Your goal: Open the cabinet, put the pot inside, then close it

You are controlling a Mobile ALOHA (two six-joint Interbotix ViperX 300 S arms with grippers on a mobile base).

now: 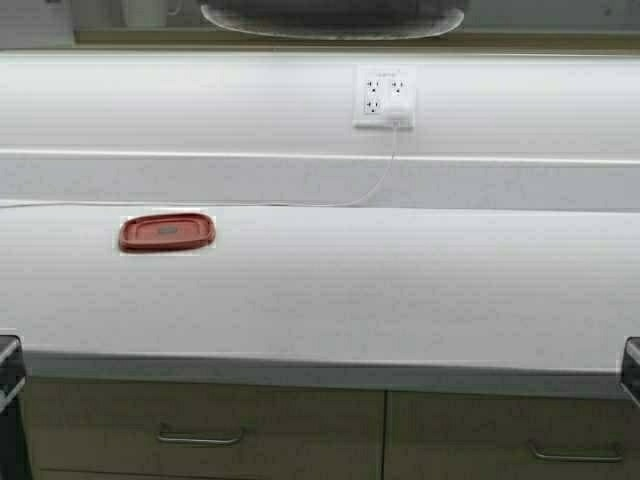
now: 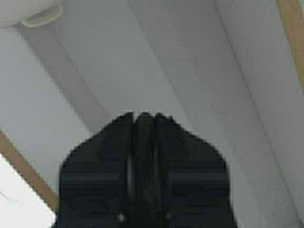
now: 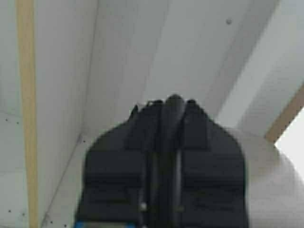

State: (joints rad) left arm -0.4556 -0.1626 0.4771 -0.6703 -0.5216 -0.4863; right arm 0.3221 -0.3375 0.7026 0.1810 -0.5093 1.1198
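Claws both raised above the white bench (image 1: pixel 400 300): left claw (image 2: pixel 142 116) and right claw (image 3: pixel 171 102) closed, facing pale cabinet panels with tan edges (image 3: pixel 26 95), pot underside visible at the high view's top edge.

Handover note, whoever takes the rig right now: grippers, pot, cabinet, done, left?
Left gripper: raised, shut on a dark piece, apparently a pot handle.
Right gripper: the same on the other side.
Pot: lifted above the counter, only its underside shows at the high view's top edge.
Cabinet: both wrist views show white inner walls, so it seems open; doors not in view.
Done: opened, pot raised.
Left: set the pot inside, release, withdraw, close the doors.
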